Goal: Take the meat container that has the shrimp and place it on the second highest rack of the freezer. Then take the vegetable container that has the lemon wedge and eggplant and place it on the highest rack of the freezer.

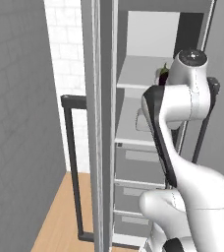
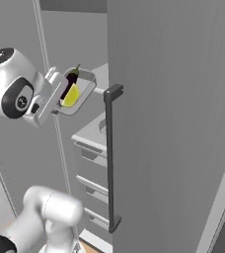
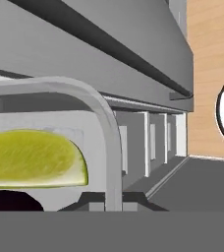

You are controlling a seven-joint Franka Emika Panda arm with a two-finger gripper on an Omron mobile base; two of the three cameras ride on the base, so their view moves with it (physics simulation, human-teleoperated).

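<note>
In the left base view the white arm with dark joints (image 1: 182, 108) rises from the lower right and reaches forward into the open grey freezer (image 1: 148, 113). Past its wrist, the dark purple eggplant (image 1: 163, 75) shows at the level of the highest flat grey rack (image 1: 136, 74). Below that lies the second rack (image 1: 128, 128), where a pale, rounded container edge (image 1: 142, 120) peeks out beside the arm; its contents cannot be made out. Grey drawer fronts (image 1: 136, 165) stack beneath. The open freezer door, seen edge-on (image 1: 101, 123), carries a dark bar handle (image 1: 74, 162) on the left, over a light wooden floor (image 1: 65, 216).

In the right base view the hand sits at the near rim of a shallow, pale grey rounded vegetable container (image 2: 85, 91), which is held at the height of the top rack, in front of the freezer opening. In it lie the eggplant (image 2: 71, 81) and a yellow lemon wedge (image 2: 72, 96). A tall grey door panel (image 2: 173, 123) with a dark vertical handle (image 2: 109, 158) fills the right.

In the hand view the gripper (image 3: 111, 199) has its fingers pinched onto the container's curved rim (image 3: 109, 142); the lemon wedge (image 3: 33, 157) lies just inside, the eggplant's dark skin (image 3: 8, 202) below it.
</note>
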